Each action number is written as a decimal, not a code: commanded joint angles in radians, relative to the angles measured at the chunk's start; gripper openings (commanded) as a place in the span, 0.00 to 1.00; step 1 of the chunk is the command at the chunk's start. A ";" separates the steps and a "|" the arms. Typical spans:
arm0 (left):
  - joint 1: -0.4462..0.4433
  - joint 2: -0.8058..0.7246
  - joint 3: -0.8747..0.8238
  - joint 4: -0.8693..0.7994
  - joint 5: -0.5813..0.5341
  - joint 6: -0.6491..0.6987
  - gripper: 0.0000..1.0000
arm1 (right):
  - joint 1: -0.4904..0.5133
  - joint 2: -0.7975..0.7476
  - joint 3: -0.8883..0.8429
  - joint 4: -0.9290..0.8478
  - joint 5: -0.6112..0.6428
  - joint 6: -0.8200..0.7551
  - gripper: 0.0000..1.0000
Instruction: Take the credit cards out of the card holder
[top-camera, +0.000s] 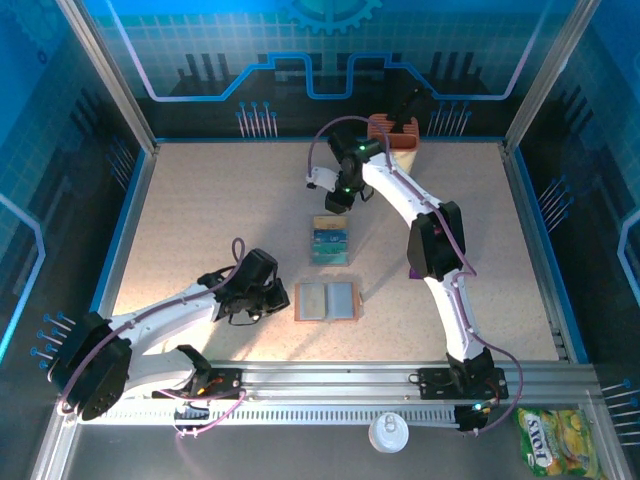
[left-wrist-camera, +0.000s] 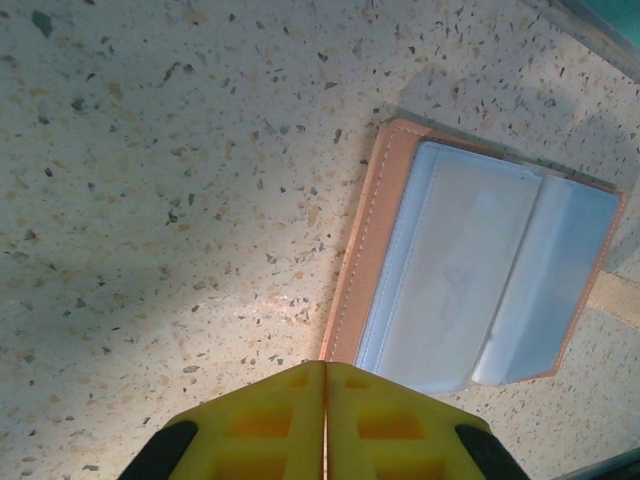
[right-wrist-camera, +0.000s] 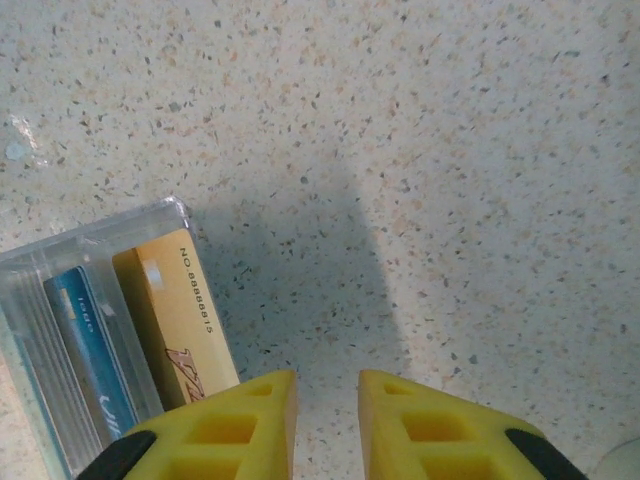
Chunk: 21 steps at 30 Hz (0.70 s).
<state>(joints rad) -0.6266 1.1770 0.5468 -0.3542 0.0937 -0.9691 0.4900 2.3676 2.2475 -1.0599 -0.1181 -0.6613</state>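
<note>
1. Beyond the surface's (top-camera: 200, 220) near edge, one white round lid (top-camera: 388, 432) is lying on the base rail. One yellow-green snack packet (top-camera: 548, 440) is lying off past the near right corner.
2. The left arm is reaching low from the near left corner toward the middle of the near edge, its wrist bending down. The left tool (left-wrist-camera: 325, 380) is sitting with its yellow pads pressed flat together and is gripping nothing. Its tips are pointing at bare surface just beside the holder's stitched left edge.
3. One card holder (left-wrist-camera: 480, 290) is lying open and flat near the middle of the near edge. Its grey-blue pockets are facing up, and its brown border is showing around them.
4. The right arm is rising from the near right corner, folding at a raised elbow over the right half and reaching back toward the centre.
5. The credit cards (top-camera: 331, 243) are lying in one clear case at the surface's centre, just beyond the holder. Through a clear cover one orange-tan card (right-wrist-camera: 175, 315) and one blue card (right-wrist-camera: 90, 350) are showing. Further edges beside them are too blurred to count.
6. The right tool (right-wrist-camera: 327, 385) is hanging with a narrow gap between its pads and is gripping nothing, just beside the tan card.
7. One orange-and-cream box (top-camera: 393, 130) is standing at the far edge.
</note>
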 joint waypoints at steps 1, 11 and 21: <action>0.010 -0.007 -0.021 0.007 0.008 -0.014 0.09 | 0.007 -0.028 -0.032 0.022 -0.012 0.019 0.25; 0.009 -0.020 -0.034 0.012 0.005 -0.017 0.09 | 0.019 -0.036 -0.053 0.014 -0.008 0.014 0.25; 0.009 0.002 -0.047 0.058 0.022 -0.022 0.09 | 0.024 -0.187 -0.136 0.055 0.018 0.057 0.25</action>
<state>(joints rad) -0.6254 1.1751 0.5129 -0.3172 0.0940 -0.9703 0.4988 2.2665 2.1529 -1.0275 -0.1066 -0.6403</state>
